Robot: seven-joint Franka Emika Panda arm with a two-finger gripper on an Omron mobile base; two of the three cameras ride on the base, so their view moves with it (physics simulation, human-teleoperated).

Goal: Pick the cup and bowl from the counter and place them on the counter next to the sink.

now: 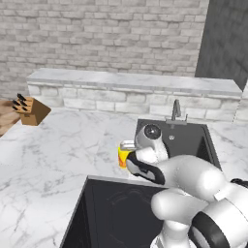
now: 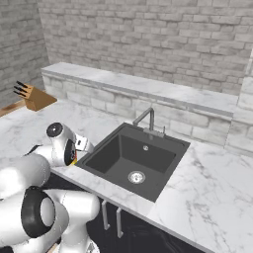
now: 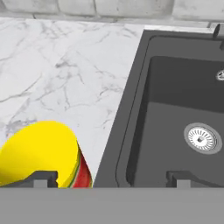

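Far left of the sink (image 1: 186, 140), a knife block (image 1: 30, 110) sits by the back wall, well clear of your work. Nearer in, the cup (image 3: 43, 155) stands upright on the counter (image 1: 63, 145) just beside the sink's left rim, with the stovetop (image 1: 114, 213) in front of it. That is the spot the task names, so I judge the cup's half of the job as good as done. It looks set far enough from the rim that it should not tip into the basin.

Now look at the gripper (image 3: 111, 178). In the hand view its two fingertips stand wide apart, one low over the cup's near side, the other over the sink's edge. The cup is off to the left of the gap, not between the tips, so nothing is gripped. I cannot tell whether the left tip brushes the cup's top. In the left base view the hand sits just right of the cup, close against it.

To the right, the sink lies bare, its drain (image 3: 200, 138) in the middle and the faucet (image 2: 147, 120) at the back. You have no bowl in sight here, so that part looks still to do.
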